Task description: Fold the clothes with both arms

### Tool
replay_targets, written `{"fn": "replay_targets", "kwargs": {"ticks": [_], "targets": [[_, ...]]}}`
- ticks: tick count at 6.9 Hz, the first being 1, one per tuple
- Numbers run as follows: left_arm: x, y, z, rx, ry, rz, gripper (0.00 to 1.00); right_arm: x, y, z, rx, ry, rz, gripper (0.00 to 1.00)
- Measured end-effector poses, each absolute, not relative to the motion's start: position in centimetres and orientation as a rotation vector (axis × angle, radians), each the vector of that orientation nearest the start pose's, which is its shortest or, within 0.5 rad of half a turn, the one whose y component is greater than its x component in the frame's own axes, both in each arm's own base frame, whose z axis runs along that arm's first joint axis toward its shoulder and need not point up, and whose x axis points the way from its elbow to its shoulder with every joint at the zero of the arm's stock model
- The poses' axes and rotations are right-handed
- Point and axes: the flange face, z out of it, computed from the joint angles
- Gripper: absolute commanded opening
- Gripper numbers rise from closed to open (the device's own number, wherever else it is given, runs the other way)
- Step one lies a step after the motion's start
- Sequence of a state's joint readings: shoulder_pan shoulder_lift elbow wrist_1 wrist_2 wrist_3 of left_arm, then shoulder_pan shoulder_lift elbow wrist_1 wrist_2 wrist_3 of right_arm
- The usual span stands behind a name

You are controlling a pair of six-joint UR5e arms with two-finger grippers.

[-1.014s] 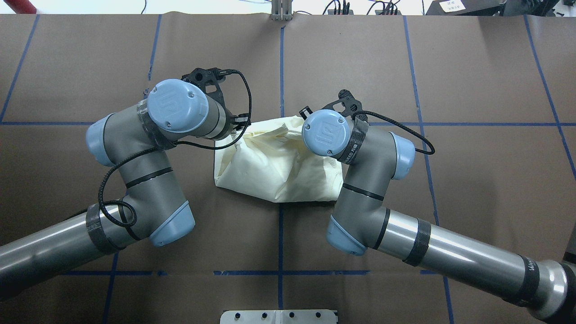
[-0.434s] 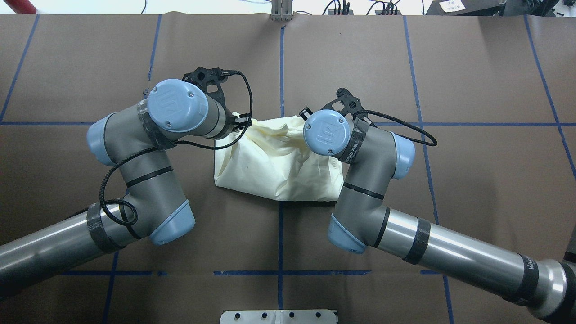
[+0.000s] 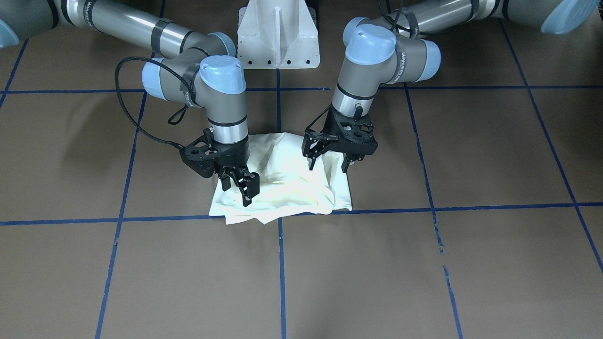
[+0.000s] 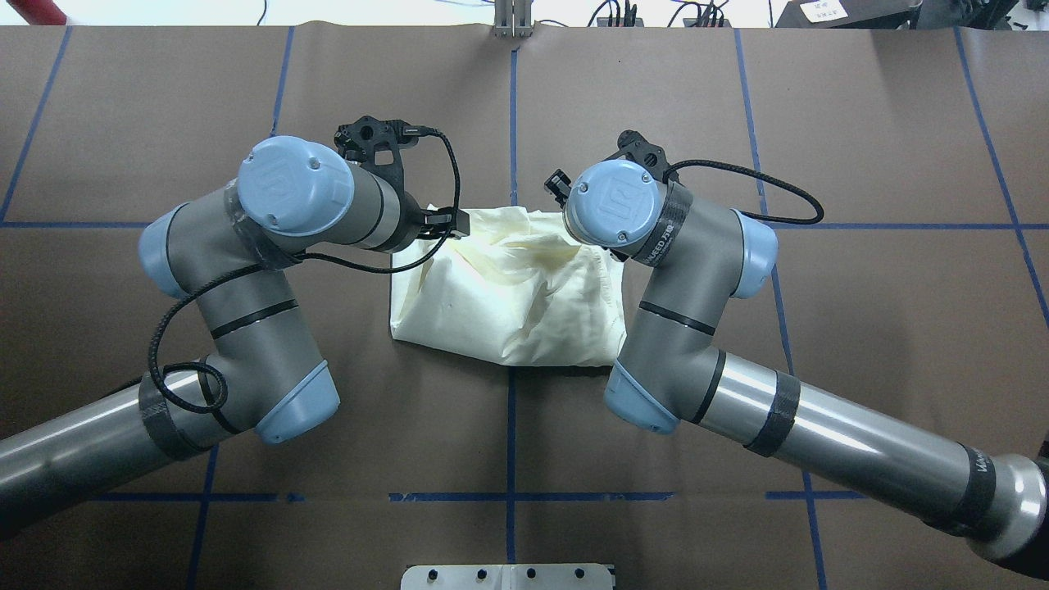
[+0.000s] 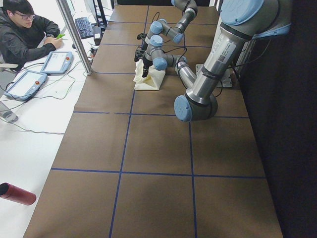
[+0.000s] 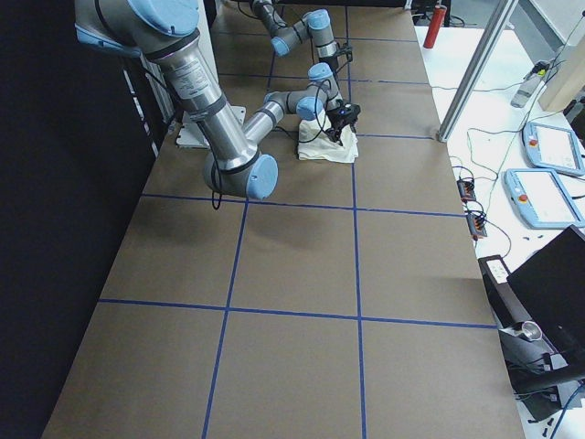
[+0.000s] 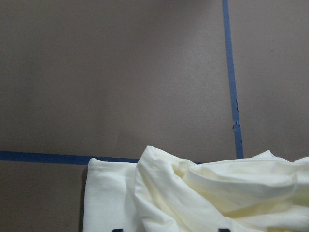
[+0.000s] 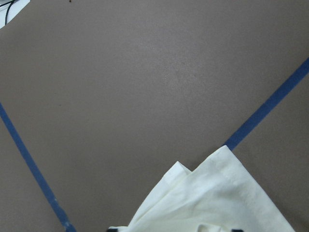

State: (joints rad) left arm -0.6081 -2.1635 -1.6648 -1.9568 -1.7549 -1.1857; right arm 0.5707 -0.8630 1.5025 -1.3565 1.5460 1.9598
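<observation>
- Cream, cotton-like cloth: the long-sleeved T-shirt (image 4: 508,303) lies as a rumpled, roughly rectangular bundle at the middle of the table (image 4: 860,123). It sits over a crossing of the blue tape lines (image 4: 510,426), plain side up, with no print visible.
- Handling (judged): the fabric looks light, limp and non-fragile. Stacked layers will probably slide over one another and sag when lifted. The puffed ridge along the edge away from the robot suggests trapped air and loose folds.
- Where to hold (judged): the two corners of that far edge, pinching every layer together, so that a lift carries the whole edge evenly.
- Left gripper (image 3: 329,165): its fingers are spread wide, straddling the raised folds near the shirt's far corner on the robot's left. The left wrist view shows both fingertips well apart with cloth between them. Nothing is clamped, and contact with the cloth cannot be told.
- Right gripper (image 3: 239,190): its fingers are likewise parted over the opposite far corner. In the right wrist view that corner lies just beyond the tips.
- Left arm (image 4: 246,303) and right arm (image 4: 680,319): both elbows are bent, with wrists turned down and inward so that each tool points steeply at the table.
- White pedestal base (image 3: 278,33): stands behind the shirt, between the arms.
</observation>
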Motion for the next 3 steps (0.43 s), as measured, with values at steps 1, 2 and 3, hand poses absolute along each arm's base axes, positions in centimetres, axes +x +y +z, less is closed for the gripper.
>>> {"fn": "replay_targets", "kwargs": {"ticks": [1,2,3], "targets": [[47.6,-47.0,24.3,0.419,1.086,-0.038,1.00,-53.3,-51.1,23.5,0.107,-0.896,0.890,1.00],[46.8,-46.2,25.7,0.475,1.159,0.019,1.00,-52.8,-51.2,23.1,0.112,-0.906,0.880,1.00],[46.7,-45.5,26.5,0.531,1.217,0.088,1.00,-52.6,-51.3,22.9,0.115,-0.909,0.876,1.00]]}}
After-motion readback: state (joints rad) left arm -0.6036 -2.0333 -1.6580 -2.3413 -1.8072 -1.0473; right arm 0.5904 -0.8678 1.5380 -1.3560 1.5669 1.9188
